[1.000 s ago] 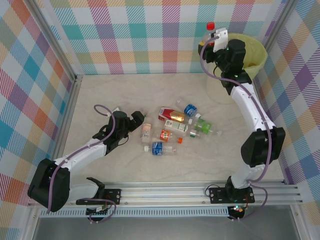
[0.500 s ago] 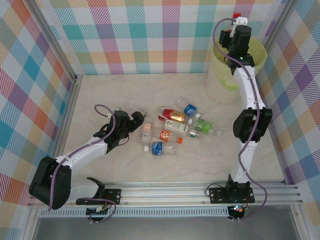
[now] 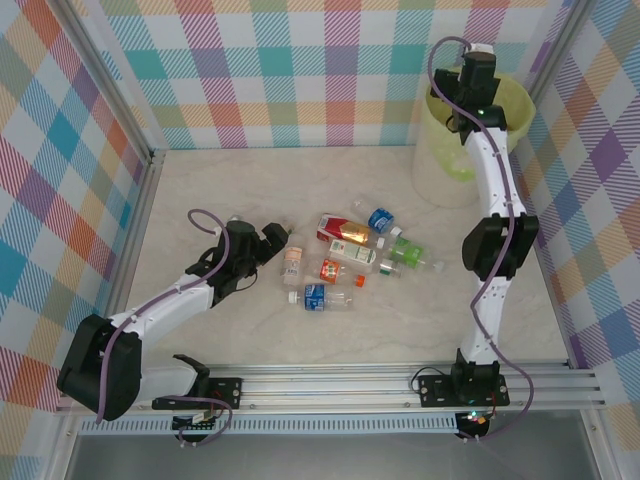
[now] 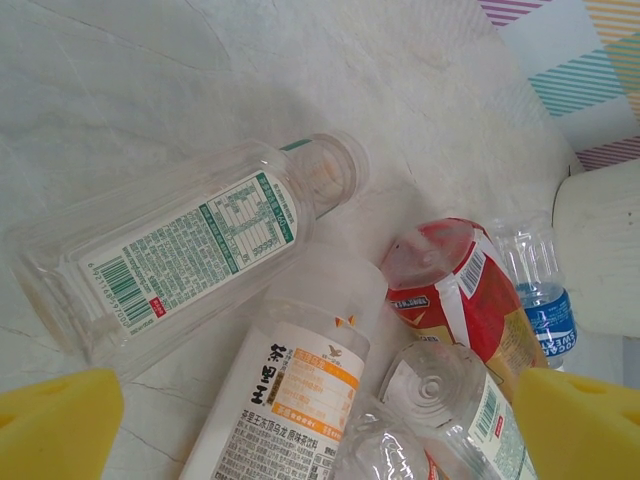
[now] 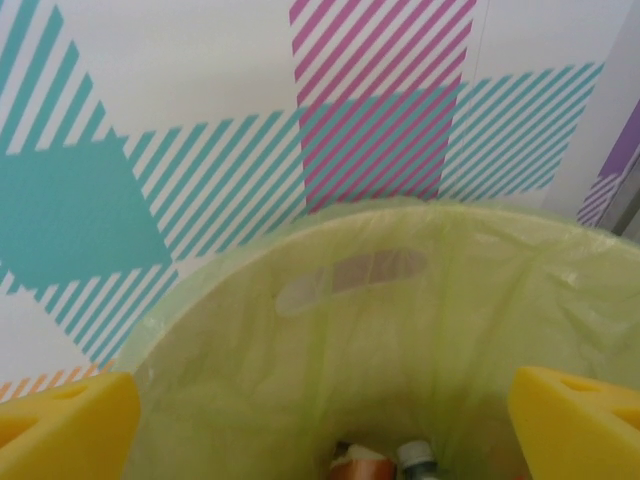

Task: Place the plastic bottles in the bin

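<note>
Two steps were in hand at once. On the left, the left arm [image 3: 170, 295] lay low, stretched from the near left corner toward the middle of the bench [image 3: 220, 190]. Its left fingers [image 4: 55, 425] were spread wide with nothing between them, poised over a clear bottle with a green-printed label [image 4: 190, 260] lying on its side. An orange-labelled bottle [image 4: 295, 385] lay close against it. This read as the approach to a pick. The next move would call for lowering and centring on one bottle only, since a red-labelled bottle [image 4: 455, 290] and others crowded close and could be nudged or caught. About eight bottles [image 3: 345, 255] lay loose in that cluster at mid-bench.

On the right, the right arm [image 3: 495, 230] reared up almost straight to the bin [image 3: 445, 165] at the far right corner, its wrist tipped over the rim. The right fingers [image 5: 575, 420] were apart and empty above the green bag [image 5: 400, 330], and a couple of dropped bottles [image 5: 380, 460] lay at the bottom. That step looked like a drop completed, so next the arm would need to swing back to the cluster.
</note>
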Robot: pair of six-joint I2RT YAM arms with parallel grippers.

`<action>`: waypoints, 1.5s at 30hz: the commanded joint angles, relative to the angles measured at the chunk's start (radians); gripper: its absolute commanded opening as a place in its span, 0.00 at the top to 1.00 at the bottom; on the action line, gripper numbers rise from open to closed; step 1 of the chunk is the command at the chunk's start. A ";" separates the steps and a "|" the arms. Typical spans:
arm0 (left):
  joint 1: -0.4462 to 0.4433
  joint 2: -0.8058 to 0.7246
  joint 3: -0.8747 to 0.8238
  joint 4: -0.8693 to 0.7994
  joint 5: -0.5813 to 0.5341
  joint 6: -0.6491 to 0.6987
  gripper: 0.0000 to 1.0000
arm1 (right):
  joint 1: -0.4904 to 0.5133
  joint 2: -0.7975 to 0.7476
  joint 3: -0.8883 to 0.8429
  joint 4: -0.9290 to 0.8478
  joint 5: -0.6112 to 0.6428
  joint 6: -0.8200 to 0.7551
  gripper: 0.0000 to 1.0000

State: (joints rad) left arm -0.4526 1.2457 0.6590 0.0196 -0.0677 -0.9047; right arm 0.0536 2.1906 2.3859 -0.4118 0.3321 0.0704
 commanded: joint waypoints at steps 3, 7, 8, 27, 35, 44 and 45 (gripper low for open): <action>0.019 -0.016 0.001 -0.027 0.010 -0.005 0.00 | 0.015 -0.232 -0.274 0.141 -0.112 0.004 0.00; 0.023 -0.011 0.015 -0.056 0.005 0.008 0.00 | 0.015 -0.350 -0.470 0.236 -0.173 0.009 0.00; 0.024 -0.008 0.025 -0.070 0.005 0.024 0.00 | 0.015 -0.383 -0.511 0.242 -0.198 0.016 0.00; 0.052 0.332 0.527 -0.635 -0.161 0.845 0.00 | 0.022 -1.021 -1.285 0.380 -0.413 0.194 0.01; 0.131 0.543 0.689 -0.844 -0.040 0.930 0.02 | 0.022 -1.111 -1.373 0.308 -0.391 0.224 0.00; 0.135 0.524 0.584 -0.650 0.104 1.049 0.05 | 0.023 -1.123 -1.410 0.298 -0.366 0.229 0.00; 0.135 0.531 0.584 -0.647 0.110 1.060 0.07 | 0.023 -1.121 -1.408 0.299 -0.369 0.230 0.00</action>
State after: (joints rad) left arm -0.3218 1.7866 1.2625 -0.6632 -0.0151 0.0925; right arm 0.0719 1.0779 0.9806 -0.1154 -0.0486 0.2813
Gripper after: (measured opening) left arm 0.939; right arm 0.996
